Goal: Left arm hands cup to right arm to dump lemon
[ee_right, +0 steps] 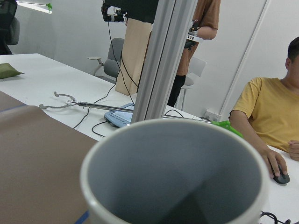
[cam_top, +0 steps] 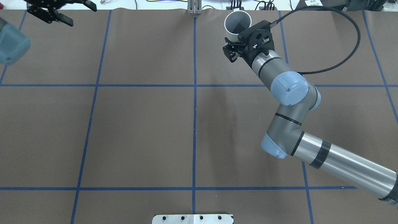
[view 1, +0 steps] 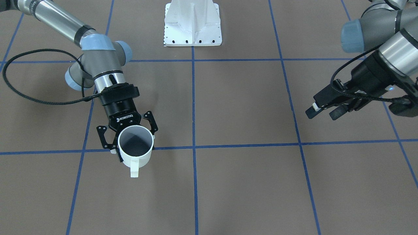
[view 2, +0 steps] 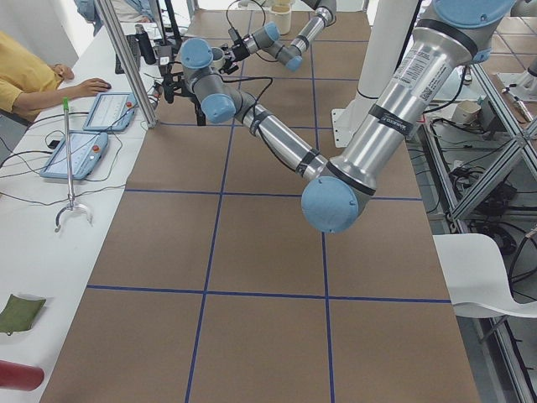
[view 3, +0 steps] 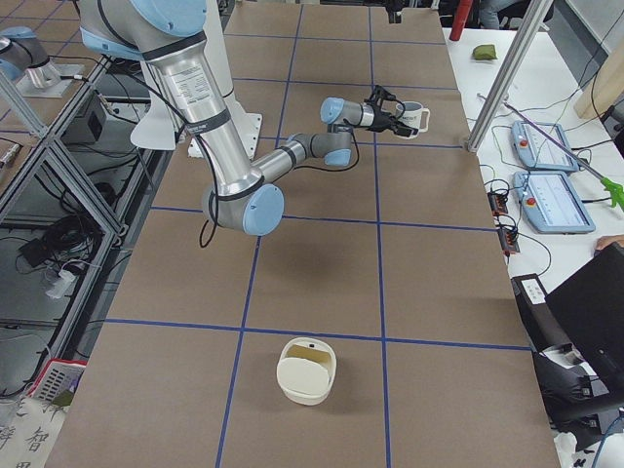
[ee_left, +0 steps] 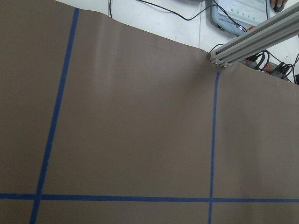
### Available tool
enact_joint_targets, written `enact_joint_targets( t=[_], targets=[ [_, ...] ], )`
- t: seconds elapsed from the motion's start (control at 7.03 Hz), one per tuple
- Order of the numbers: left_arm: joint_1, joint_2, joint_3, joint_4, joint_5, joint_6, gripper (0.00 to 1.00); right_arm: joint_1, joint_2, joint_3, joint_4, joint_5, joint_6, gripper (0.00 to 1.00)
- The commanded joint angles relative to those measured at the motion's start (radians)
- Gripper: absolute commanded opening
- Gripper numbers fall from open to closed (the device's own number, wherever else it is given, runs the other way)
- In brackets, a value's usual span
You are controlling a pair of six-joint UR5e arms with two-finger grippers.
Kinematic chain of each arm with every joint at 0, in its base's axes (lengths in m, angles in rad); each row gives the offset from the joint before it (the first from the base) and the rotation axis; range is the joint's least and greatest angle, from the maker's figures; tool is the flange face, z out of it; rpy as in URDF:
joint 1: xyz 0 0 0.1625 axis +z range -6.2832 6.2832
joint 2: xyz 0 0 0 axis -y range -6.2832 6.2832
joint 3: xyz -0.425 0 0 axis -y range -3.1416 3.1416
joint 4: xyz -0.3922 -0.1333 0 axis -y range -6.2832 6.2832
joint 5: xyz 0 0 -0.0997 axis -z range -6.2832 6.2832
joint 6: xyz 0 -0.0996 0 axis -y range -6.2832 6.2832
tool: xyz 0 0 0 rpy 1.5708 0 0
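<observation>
The white cup [view 1: 143, 160] is held upright above the table at the far edge from the robot, handle pointing away from the wrist. My right gripper [view 1: 134, 145] is shut on its sides. It also shows in the overhead view [cam_top: 237, 23], in the exterior right view [view 3: 409, 119] and from the right wrist [ee_right: 177, 182]. Its grey inside looks empty; no lemon shows in any view. My left gripper [view 1: 321, 111] hovers open and empty over the table's left end, far from the cup, and shows in the overhead view [cam_top: 67, 14].
A cream bowl-like container [view 3: 307, 369] sits on the table near its right end. The white robot mount [view 1: 192, 26] stands at the table's robot side. An aluminium post [ee_left: 252, 39], tablets and seated operators are just beyond the far edge.
</observation>
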Motion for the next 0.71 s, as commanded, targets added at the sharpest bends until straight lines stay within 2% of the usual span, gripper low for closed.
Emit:
enact_joint_targets(
  t=[0.0, 0.14, 0.43, 0.57],
  targets=[
    [0.117, -0.075, 0.007, 0.002, 0.141, -0.168, 1.0, -0.062, 0.111, -0.047, -0.172, -0.13, -0.012, 0.0],
    [0.175, -0.112, 0.013, 0.004, 0.216, -0.222, 1.0, -0.089, 0.159, -0.07, -0.255, -0.189, -0.012, 0.0],
    [0.24, -0.184, 0.064, 0.002, 0.296, -0.301, 0.99, -0.135, 0.178, -0.07, -0.262, -0.214, -0.012, 0.0],
    [0.272, -0.189, 0.069, -0.004, 0.36, -0.303, 0.97, -0.164, 0.191, -0.07, -0.259, -0.254, -0.009, 0.0]
  ],
)
